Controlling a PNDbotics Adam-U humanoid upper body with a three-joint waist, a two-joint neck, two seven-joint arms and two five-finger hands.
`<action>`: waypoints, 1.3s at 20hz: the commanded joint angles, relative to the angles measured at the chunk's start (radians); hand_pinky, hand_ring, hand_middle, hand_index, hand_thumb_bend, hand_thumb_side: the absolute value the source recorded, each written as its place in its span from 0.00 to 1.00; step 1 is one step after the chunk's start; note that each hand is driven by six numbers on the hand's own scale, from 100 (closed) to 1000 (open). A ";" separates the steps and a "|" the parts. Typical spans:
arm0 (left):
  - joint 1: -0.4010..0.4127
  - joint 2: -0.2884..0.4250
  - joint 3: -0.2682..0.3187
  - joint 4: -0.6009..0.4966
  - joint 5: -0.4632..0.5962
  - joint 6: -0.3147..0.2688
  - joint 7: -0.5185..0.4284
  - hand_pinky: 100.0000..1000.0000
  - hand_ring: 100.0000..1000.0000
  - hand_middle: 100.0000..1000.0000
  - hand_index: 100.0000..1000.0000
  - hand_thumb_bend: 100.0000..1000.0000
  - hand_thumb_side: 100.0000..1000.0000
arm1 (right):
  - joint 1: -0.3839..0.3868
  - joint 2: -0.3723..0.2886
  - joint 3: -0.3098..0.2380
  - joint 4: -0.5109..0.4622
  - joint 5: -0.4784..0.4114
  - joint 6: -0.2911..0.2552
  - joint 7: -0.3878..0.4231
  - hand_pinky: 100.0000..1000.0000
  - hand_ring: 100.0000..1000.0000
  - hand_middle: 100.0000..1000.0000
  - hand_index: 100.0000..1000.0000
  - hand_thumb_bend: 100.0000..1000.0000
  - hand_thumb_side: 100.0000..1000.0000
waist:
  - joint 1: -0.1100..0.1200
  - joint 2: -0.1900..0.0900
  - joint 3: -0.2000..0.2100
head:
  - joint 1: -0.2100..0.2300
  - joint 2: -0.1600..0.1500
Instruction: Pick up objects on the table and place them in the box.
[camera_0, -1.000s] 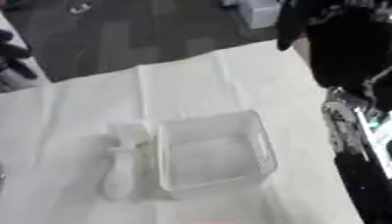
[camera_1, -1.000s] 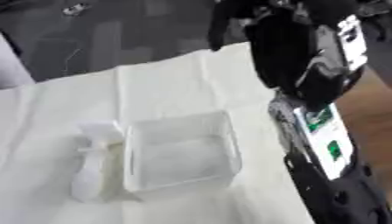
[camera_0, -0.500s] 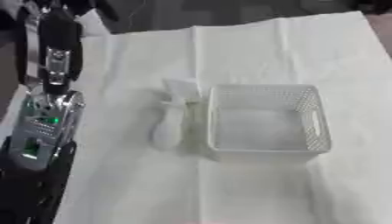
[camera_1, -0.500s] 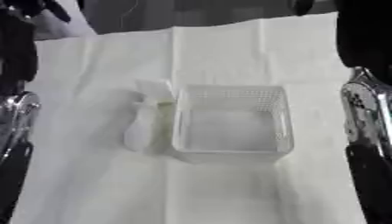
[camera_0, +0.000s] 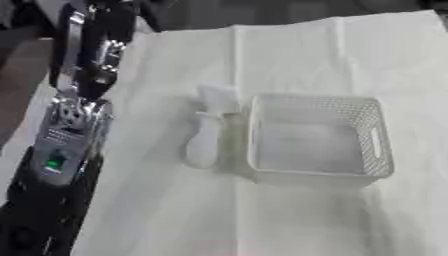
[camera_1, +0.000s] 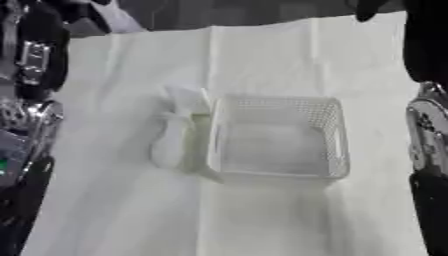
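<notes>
White cloth (camera_0: 175, 210); pale object (camera_0: 208, 135) touching basket's (camera_0: 378, 145) left wall.

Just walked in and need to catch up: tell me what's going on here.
Nothing is being handled at this moment. A white basket stands on the white cloth and looks empty. A white bottle lies on the cloth against the basket's left side, not yet picked up. The robot's left arm runs up the left edge and its right arm up the right edge, both away from the bottle; both hands can be seen at the edges, so the placing has not begun.
</notes>
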 joint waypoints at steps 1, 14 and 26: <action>-0.001 0.123 -0.033 -0.009 -0.076 0.116 -0.022 0.30 0.58 0.68 0.79 0.37 0.69 | -0.006 -0.015 0.004 -0.018 0.006 -0.001 0.008 0.21 0.34 0.60 0.79 0.00 1.00 | 0.000 -0.013 -0.002 | 0.013 0.000; -0.097 0.331 -0.114 0.253 -0.368 0.211 -0.448 0.39 0.64 0.76 0.87 0.57 0.79 | 0.042 0.004 -0.001 -0.018 0.021 0.022 0.022 0.20 0.32 0.60 0.80 0.00 1.00 | 0.017 -0.021 -0.024 | 0.018 0.000; -0.209 0.151 -0.085 0.316 -0.750 0.214 -0.567 0.34 0.55 0.68 0.80 0.63 0.79 | 0.076 0.017 -0.006 -0.018 0.047 0.044 0.024 0.17 0.29 0.59 0.81 0.00 1.00 | 0.028 -0.021 -0.017 | 0.028 0.000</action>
